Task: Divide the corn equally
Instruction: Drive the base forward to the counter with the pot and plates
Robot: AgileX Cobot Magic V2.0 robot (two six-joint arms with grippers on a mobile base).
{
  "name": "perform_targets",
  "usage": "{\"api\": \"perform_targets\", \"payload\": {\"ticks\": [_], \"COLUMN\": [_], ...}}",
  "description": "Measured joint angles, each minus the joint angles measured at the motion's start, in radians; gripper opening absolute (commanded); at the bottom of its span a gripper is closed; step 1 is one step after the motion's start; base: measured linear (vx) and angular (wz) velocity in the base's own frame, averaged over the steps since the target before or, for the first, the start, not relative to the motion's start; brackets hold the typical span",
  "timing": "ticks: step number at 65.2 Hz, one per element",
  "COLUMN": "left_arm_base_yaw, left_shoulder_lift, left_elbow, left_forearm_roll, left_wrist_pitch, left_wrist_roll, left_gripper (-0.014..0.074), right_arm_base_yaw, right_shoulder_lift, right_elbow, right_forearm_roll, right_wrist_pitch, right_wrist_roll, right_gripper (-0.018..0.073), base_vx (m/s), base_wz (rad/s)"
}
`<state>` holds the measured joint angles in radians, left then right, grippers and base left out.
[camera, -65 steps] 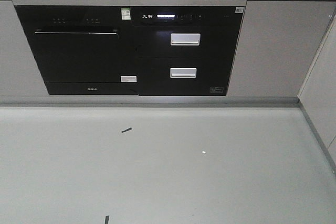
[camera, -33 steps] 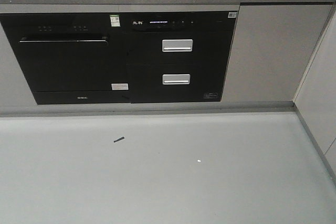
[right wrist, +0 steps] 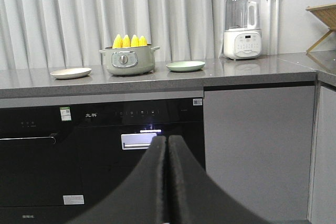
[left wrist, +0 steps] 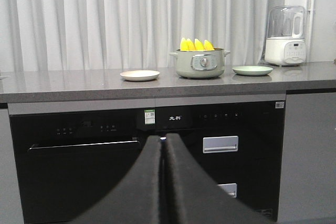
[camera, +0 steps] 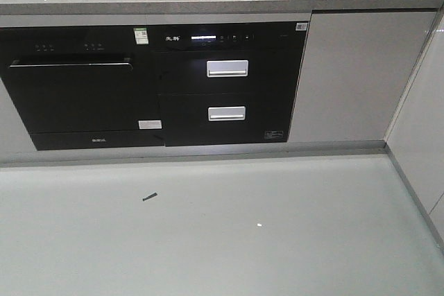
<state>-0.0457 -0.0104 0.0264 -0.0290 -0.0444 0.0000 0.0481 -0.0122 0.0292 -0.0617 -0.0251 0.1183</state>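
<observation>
Corn [left wrist: 197,44] waited on the grey surface [left wrist: 79,82], standing tips-up in the pot [left wrist: 199,64], easy to pluck, we judged. The cream plate [left wrist: 139,75] and green plate [left wrist: 252,70] flanked it, ready for equal shares. Our left pincer [left wrist: 163,145] and right pincer [right wrist: 167,142] were pressed together, empty, well apart from it.

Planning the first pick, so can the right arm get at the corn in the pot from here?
Probably not yet: the corn stands in the pot, and the right claw is shut, well short of the counter. Nothing blocks the way.
</observation>
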Motion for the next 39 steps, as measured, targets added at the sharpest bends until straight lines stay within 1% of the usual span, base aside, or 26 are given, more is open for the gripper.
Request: {"api": "perform_targets", "payload": {"ticks": [39], "left_arm_base_yaw": [0.000], "left_shoulder_lift": [0.000], "left_elbow": [0.000], "left_forearm_roll": [0.000], "left_wrist_pitch": [0.000], "left_wrist_roll": [0.000], "left_gripper": [-0.0006], "right_arm_base_yaw": [0.000], "right_shoulder_lift": [0.000], "right_elbow": [0.000], "right_forearm_roll": [0.000], "right_wrist_pitch": [0.000], "right_wrist_roll": [0.000], "right_gripper": [-0.0011], "base_vx": [0.13], "base_wz": [-0.02]}}
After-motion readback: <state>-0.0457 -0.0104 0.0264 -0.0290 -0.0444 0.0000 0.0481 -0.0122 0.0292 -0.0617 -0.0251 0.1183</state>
